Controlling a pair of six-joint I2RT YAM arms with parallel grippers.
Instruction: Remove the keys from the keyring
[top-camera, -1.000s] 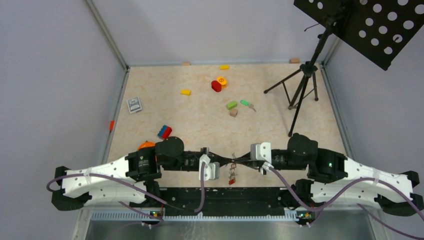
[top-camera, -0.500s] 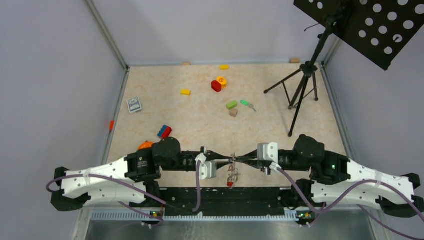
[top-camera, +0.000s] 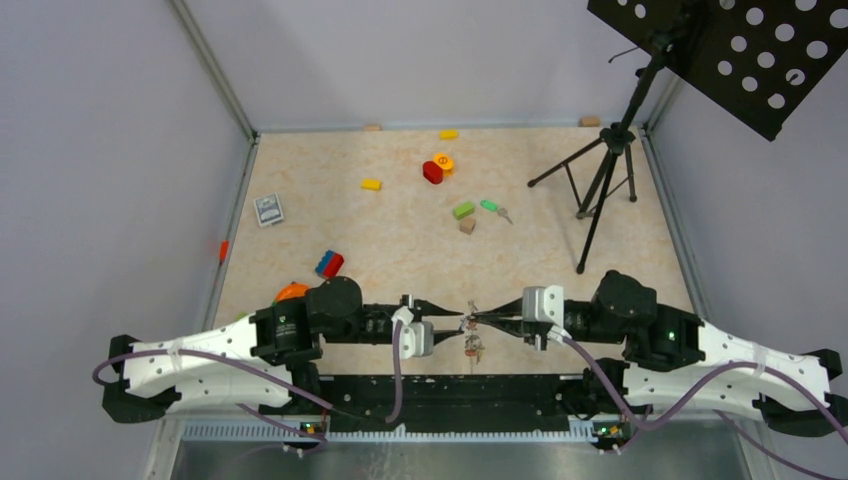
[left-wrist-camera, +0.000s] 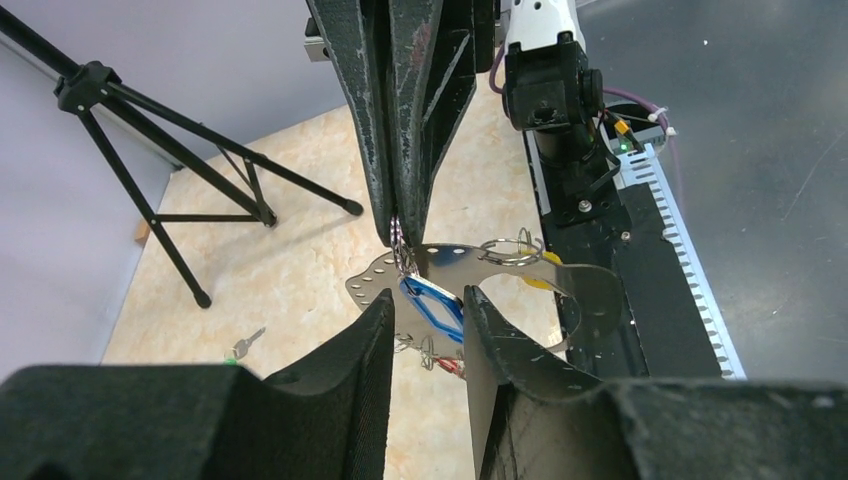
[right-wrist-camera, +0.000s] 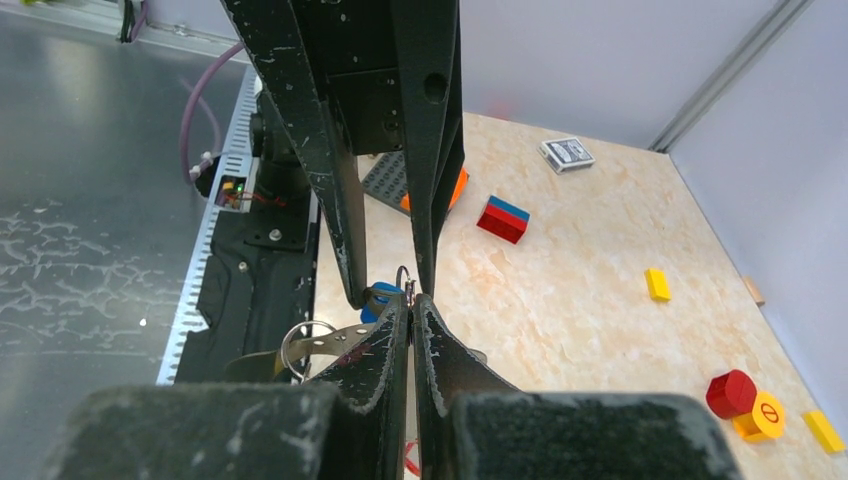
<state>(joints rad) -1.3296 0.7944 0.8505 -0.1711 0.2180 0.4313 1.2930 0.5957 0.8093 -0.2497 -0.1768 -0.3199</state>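
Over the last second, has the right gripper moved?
Yes. The right gripper, jaws shut on the keyring, has slid rightward, toward the tripod.

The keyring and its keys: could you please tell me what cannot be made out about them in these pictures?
- Top external: the keys dangle, too small to tell apart.
- Left wrist: the left gripper's own fingers hide part of the keys.
- Right wrist: the right gripper hides most of the keyring.
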